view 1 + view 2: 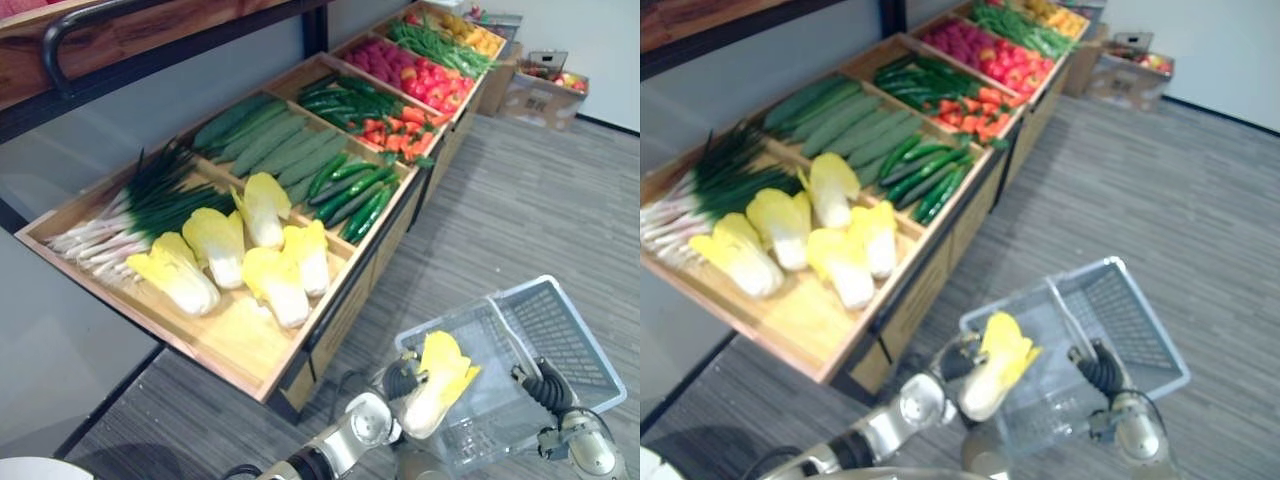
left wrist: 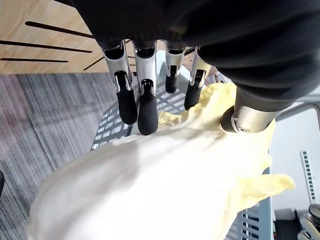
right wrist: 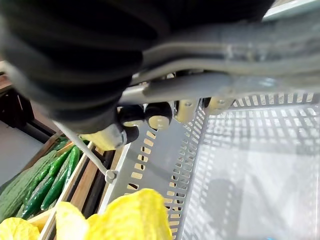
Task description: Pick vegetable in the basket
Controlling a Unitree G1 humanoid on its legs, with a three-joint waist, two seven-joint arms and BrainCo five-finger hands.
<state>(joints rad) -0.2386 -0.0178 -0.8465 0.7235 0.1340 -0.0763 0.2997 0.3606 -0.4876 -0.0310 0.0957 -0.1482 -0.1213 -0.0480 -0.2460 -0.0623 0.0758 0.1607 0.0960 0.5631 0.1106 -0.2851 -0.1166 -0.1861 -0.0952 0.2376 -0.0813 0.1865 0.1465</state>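
Hanging over the near left corner of the basket (image 1: 556, 326), the napa cabbage (image 1: 437, 385) is being released from between the opening fingers and thumb of the left robot hand (image 2: 148, 112); the right robot hand (image 3: 159, 116) is wrapped round the basket's handle (image 3: 235, 82).

You are looking at a long, tilted wooden display shelf (image 1: 240, 345) that is carrying bundled white-and-green spring onions (image 1: 140, 210), pale green ridged gourds (image 1: 265, 140), glossy dark green cucumbers (image 1: 355, 190) and chopped orange carrots (image 1: 400, 130) in neighbouring compartments. Past its far end, an open brown cardboard box (image 1: 545, 95) is sitting on the grey striped carpet floor (image 1: 520, 210).
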